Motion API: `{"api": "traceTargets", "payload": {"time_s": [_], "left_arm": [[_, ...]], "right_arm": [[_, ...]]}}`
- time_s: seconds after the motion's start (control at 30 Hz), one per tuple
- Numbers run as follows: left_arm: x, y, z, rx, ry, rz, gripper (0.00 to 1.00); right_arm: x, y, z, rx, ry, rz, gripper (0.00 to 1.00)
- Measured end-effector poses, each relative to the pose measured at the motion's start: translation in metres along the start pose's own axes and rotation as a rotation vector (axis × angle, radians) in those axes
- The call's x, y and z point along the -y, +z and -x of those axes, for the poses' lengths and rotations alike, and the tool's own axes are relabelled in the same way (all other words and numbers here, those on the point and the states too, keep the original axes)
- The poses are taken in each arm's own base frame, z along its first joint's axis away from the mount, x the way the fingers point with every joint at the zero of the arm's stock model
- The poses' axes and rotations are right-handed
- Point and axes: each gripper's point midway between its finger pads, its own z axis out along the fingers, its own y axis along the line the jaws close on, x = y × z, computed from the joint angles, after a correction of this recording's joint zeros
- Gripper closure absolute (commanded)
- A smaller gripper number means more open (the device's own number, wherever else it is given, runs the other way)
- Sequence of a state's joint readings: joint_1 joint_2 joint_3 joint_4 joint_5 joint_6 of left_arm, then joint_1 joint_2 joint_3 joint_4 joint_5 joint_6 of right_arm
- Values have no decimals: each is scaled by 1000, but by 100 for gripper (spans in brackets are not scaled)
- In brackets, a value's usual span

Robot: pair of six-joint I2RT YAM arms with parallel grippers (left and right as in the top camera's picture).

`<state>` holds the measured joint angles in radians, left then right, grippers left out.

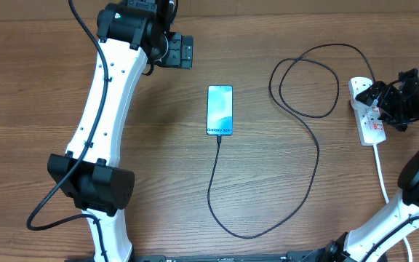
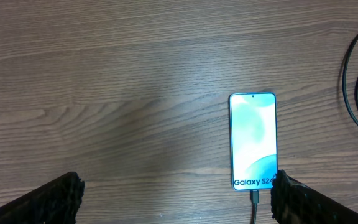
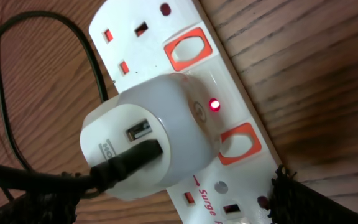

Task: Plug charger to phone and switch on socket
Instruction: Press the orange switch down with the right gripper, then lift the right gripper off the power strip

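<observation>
A Galaxy phone [image 1: 220, 110] lies flat near the middle of the wooden worktop [image 1: 158, 182]. Its light blue screen faces up and is lit. The black charger cable [image 1: 317, 145] has its thin tip in the end of the phone that points at the near edge. From there the cable runs toward the near edge, bends round to the right, goes back up and makes big loops. It ends at the white power strip [image 1: 369, 120], which lies close to the right edge.

A white USB adapter [image 3: 148, 143] sits in the power strip, and the cable's black plug is pushed into it. A small red light [image 3: 214, 104] glows beside the adapter, between two red switches [image 3: 185, 50].

The left end effector [image 2: 176, 205] hangs over the worktop toward the far edge, well apart from the phone. Its fingers are spread wide and hold nothing. The right end effector [image 3: 166, 202] is right over the power strip. Its fingers are wide apart too, with nothing gripped between them.
</observation>
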<state>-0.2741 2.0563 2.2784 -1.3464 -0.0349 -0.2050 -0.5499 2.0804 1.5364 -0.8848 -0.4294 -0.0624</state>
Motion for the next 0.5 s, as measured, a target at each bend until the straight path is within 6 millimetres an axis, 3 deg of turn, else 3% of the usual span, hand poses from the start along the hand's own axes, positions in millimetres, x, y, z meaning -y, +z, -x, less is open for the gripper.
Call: {"api": "traceTargets", "payload": {"time_s": [0.27,0.5], "left_arm": [[0,0,0,0,0,0,0],[0,0,0,0,0,0,0]], "right_arm": [[1,-15,-3,1,17,-51,0],[-17,-69,5,113,-4,-93,0]]}}
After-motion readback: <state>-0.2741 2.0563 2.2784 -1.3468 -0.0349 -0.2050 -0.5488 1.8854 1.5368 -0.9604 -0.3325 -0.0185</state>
